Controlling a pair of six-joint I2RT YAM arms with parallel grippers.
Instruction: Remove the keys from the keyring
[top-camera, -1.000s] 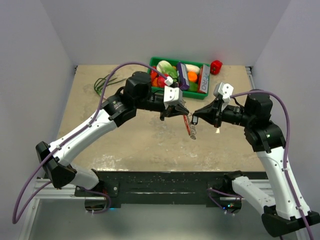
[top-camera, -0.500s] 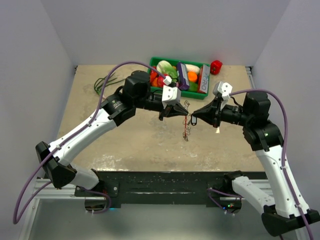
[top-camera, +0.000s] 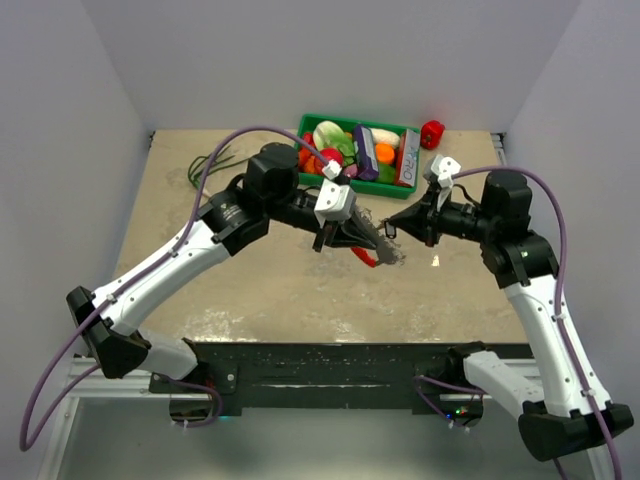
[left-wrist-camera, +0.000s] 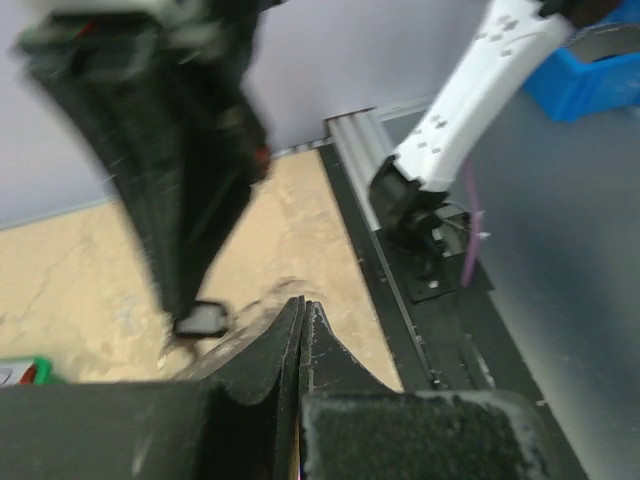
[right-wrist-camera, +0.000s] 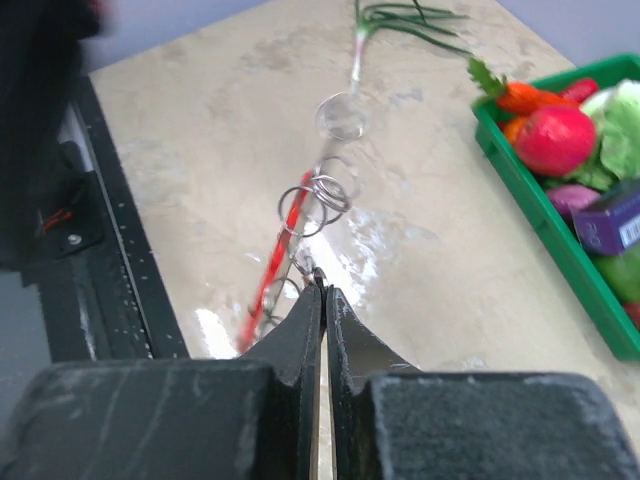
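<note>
Lettering on the tray's (right-wrist-camera: 535, 240) box (right-wrist-camera: 612, 228) is showing too small; only the right wrist view is showing the right claw (right-wrist-camera: 322, 285) clamped on the keyring (right-wrist-camera: 322, 193); left claw (left-wrist-camera: 303, 312) closed, grip unclear

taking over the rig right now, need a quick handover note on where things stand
Left gripper: shut, tip at the bunch; whether it actually grips is unclear.
Right gripper: shut on the keyring, with the red tag just beyond its tips.
Keys: in the bunch, held in the air between both grippers; blurred.
Done: bunch picked up.
To do: no key looks removed yet, so all of them remain to be worked off.
</note>
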